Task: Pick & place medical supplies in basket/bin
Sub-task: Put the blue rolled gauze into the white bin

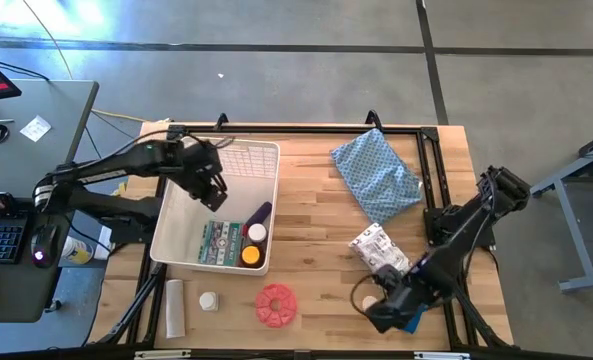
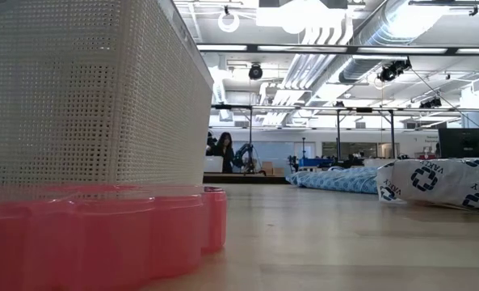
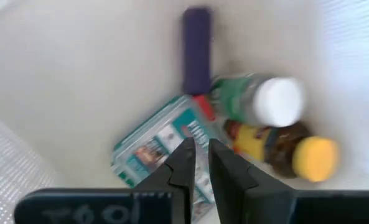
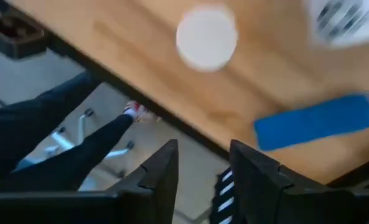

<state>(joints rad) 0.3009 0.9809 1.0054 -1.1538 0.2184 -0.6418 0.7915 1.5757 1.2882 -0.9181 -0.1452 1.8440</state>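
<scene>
Surface: wooden slat table (image 1: 316, 250), concrete floor around it.
Bin: white lattice plastic bin (image 1: 266, 160), left of centre.
Done: purple cylinder (image 3: 196, 46), white-capped jar (image 3: 262, 99), amber yellow-capped bottle (image 3: 284, 149), green-white packet (image 3: 162, 146) inside.
Left: red disc (image 1: 275, 305), white jar (image 1: 208, 300), blue cylinder (image 4: 315, 121), lower frame.
Left gripper (image 3: 200, 158): over bin, fingers nearly together, empty.
Right gripper (image 4: 203, 165): lower right, slightly parted, empty.

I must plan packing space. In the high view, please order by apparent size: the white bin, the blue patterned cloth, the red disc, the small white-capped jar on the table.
1. white bin
2. blue patterned cloth
3. red disc
4. white-capped jar
</scene>
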